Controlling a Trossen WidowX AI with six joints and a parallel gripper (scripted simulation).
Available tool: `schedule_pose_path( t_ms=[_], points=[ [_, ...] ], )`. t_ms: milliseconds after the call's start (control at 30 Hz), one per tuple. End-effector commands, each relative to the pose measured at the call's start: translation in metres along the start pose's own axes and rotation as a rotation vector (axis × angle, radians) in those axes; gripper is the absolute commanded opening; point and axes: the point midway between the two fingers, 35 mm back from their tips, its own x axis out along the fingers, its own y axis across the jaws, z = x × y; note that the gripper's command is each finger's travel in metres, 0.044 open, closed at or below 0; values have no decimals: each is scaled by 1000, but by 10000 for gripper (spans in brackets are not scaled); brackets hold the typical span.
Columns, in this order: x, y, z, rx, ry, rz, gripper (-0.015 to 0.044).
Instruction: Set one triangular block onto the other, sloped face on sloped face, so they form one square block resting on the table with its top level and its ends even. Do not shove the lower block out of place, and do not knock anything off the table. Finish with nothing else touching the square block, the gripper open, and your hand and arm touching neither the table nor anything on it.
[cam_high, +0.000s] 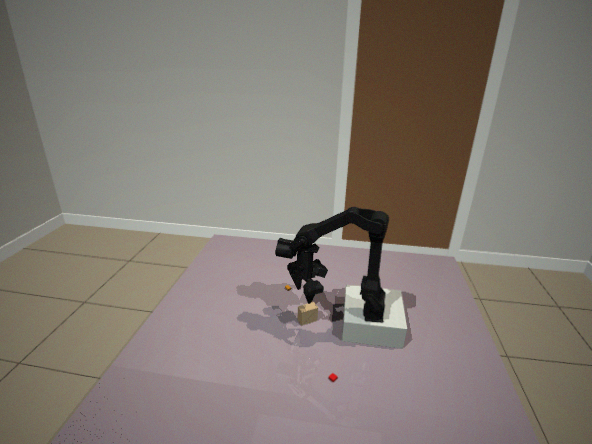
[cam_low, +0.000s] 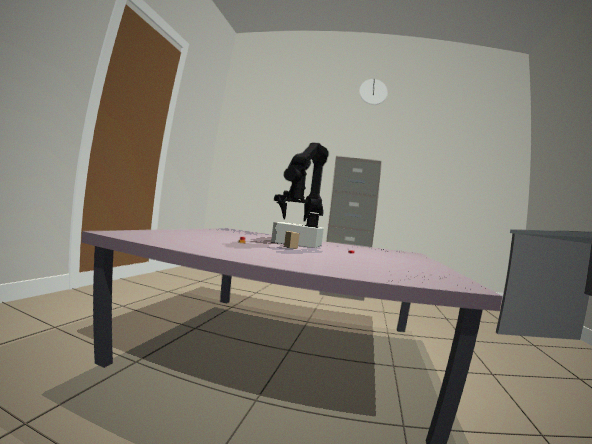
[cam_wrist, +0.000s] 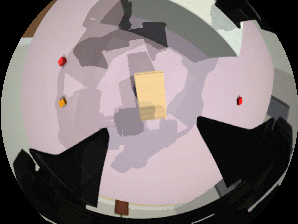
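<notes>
The two triangular blocks appear together as one pale tan square block (cam_high: 307, 315) (cam_low: 291, 240) (cam_wrist: 152, 95), standing on the pink table (cam_high: 240, 380) (cam_low: 200, 250). Its top looks level and its ends look about even, though it is too small in the top and exterior views to be exact. The seam between the two blocks is not clear. My gripper (cam_high: 304, 295) (cam_low: 295, 219) (cam_wrist: 153, 127) is wide open and empty, above the block. In the wrist view the fingers stand apart, and table shows between them and the block.
The white base (cam_high: 375, 336) (cam_low: 309, 237) of the arm stands beside the block. One small red cube (cam_high: 333, 377) (cam_low: 351, 251) (cam_wrist: 239, 101) lies on one side. An orange cube (cam_high: 288, 287) (cam_wrist: 62, 102) and another red cube (cam_wrist: 62, 61) lie on the other side.
</notes>
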Motion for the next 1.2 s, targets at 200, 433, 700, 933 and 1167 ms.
schedule_pose_path(
  t_ms=[200,433,700,933,1167],
  points=[
    [-29,-1,1,0,13,12,440],
    [-29,-1,1,0,13,12,440],
    [-29,-1,1,0,13,12,440],
    [-29,-1,1,0,13,12,440],
    [-29,-1,1,0,13,12,440]
  ],
)
